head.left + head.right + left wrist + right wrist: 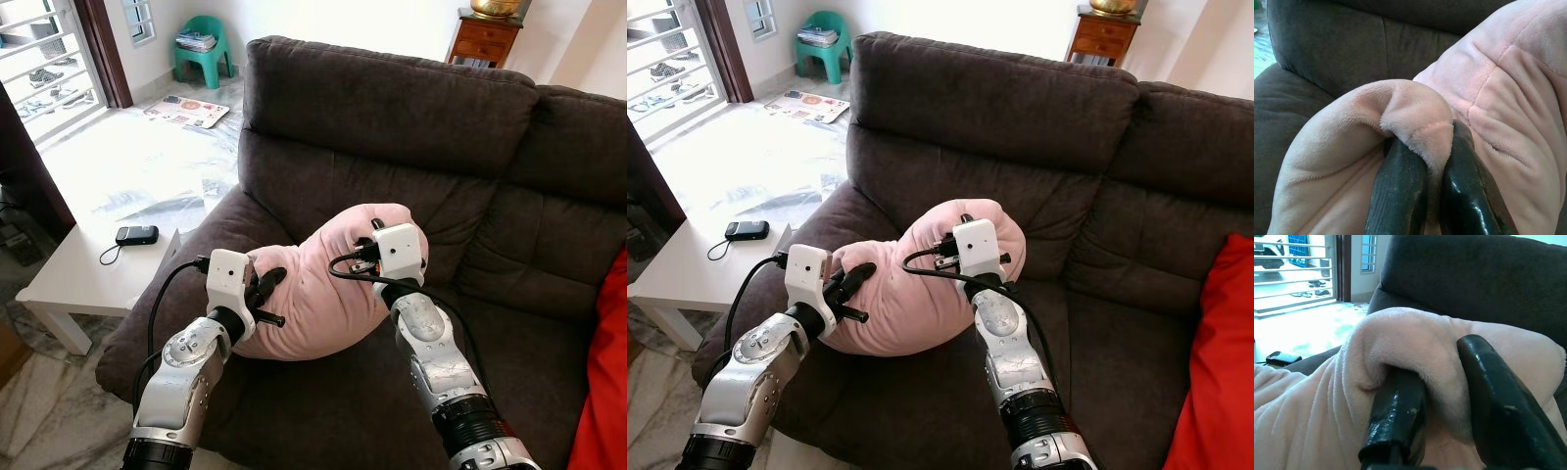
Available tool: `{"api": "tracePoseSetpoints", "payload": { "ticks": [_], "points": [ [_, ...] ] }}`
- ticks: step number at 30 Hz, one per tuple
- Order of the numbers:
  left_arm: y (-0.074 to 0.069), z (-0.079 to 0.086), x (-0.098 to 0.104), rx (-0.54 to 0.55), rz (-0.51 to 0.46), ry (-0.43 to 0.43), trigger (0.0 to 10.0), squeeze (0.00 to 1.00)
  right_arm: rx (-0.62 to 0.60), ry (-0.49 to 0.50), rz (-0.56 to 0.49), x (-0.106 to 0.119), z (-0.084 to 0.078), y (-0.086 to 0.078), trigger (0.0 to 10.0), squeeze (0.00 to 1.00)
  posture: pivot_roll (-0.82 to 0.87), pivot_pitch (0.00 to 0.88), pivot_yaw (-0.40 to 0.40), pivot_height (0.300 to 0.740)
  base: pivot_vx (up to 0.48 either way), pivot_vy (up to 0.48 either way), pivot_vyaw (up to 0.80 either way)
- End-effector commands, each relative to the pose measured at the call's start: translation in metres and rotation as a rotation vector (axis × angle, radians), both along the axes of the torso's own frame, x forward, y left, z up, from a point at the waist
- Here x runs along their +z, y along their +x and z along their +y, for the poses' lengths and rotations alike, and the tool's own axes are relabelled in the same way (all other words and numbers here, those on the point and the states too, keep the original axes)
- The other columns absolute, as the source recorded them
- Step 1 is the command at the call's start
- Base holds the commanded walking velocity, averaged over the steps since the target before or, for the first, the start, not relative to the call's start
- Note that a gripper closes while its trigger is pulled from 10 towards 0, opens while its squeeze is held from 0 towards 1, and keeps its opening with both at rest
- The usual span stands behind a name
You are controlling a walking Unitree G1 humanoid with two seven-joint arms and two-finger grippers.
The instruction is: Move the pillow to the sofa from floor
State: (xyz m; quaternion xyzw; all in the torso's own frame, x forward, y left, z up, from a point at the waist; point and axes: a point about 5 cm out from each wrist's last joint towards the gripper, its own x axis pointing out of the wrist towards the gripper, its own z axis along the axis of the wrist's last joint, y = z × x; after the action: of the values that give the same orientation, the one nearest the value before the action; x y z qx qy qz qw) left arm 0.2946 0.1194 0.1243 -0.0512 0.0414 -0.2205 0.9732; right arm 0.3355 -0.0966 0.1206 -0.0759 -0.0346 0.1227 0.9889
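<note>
A soft pink pillow [323,294] hangs bent over the seat of the dark brown sofa [411,127], held at both ends. My left gripper [263,286] is shut on a fold at its left corner; the two black fingers [1400,191] pinch the plush there. At the pillow's upper right, my right gripper [364,247] is shut on another fold, whose fabric bulges between the fingers [1398,416]. The pillow's underside is hidden.
A white low table [69,279] with a black device [136,235] stands left of the sofa arm. A red cushion [1215,372] lies at the sofa's right end. Behind are a green plastic chair [203,49], a wooden cabinet [482,37] and a marble floor [147,157].
</note>
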Motion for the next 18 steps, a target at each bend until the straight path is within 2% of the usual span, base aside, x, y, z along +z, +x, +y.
{"api": "tracePoseSetpoints", "payload": {
  "ticks": [1,18],
  "points": [
    [-0.005,-0.032,0.023,-0.165,-0.098,-0.036,10.0,0.00,0.128,-0.004,-0.060,0.014,0.029,0.000,10.0,1.00,0.06,0.000,-0.086,0.740,0.000,0.000,0.00],
    [-0.005,-0.030,0.019,-0.151,-0.087,-0.025,10.0,0.00,0.036,-0.019,-0.090,0.019,0.015,0.007,10.0,1.00,0.06,0.000,-0.088,0.740,0.000,0.000,0.00]
  ]
}}
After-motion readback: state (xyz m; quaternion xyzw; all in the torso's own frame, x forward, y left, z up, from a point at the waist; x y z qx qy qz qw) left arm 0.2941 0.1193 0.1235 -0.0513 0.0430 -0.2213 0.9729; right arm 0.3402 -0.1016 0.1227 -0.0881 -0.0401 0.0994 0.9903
